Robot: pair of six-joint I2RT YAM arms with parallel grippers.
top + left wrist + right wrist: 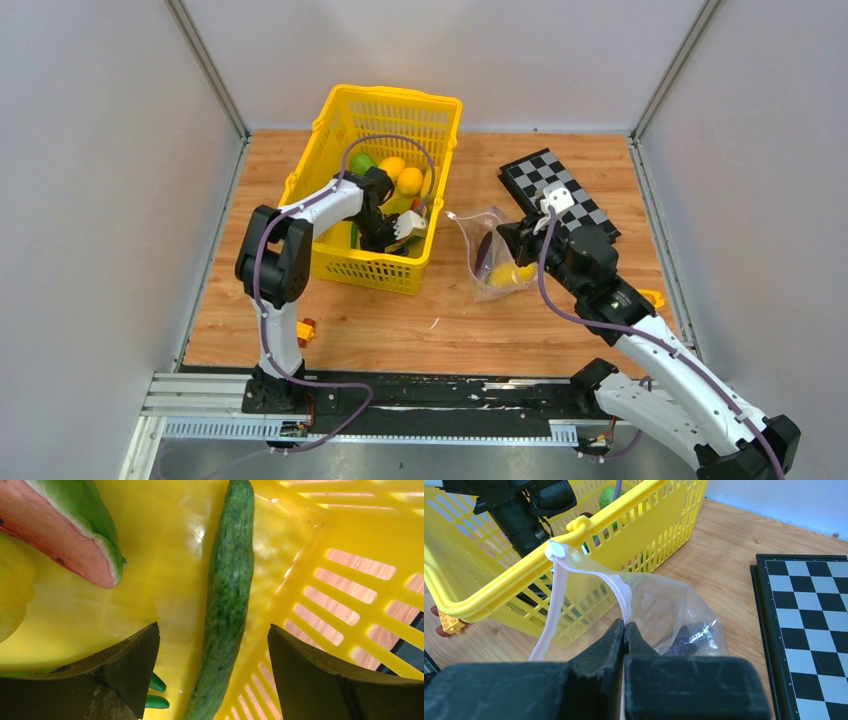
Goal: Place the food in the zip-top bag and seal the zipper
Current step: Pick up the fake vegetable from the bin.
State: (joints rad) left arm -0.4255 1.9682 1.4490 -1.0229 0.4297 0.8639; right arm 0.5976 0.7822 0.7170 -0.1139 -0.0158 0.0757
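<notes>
My left gripper [408,226] is open inside the yellow basket [330,115], its jaws either side of a long green cucumber [227,600] lying on the basket floor. A watermelon slice [65,530] lies at the upper left, with small green pods [157,692] by the left finger. Yellow lemons [402,175] sit deeper in the basket. My right gripper [624,626] is shut on the pale pink zipper [616,590] of the clear zip-top bag [490,250], holding its mouth up and open. A purple eggplant [689,640] and a yellow fruit [512,273] lie in the bag.
A black-and-white chequerboard [560,190] lies right of the bag. An orange toy car [305,330] sits on the wooden table by the left arm's base, and another orange piece [655,297] by the right arm. Grey walls enclose the table.
</notes>
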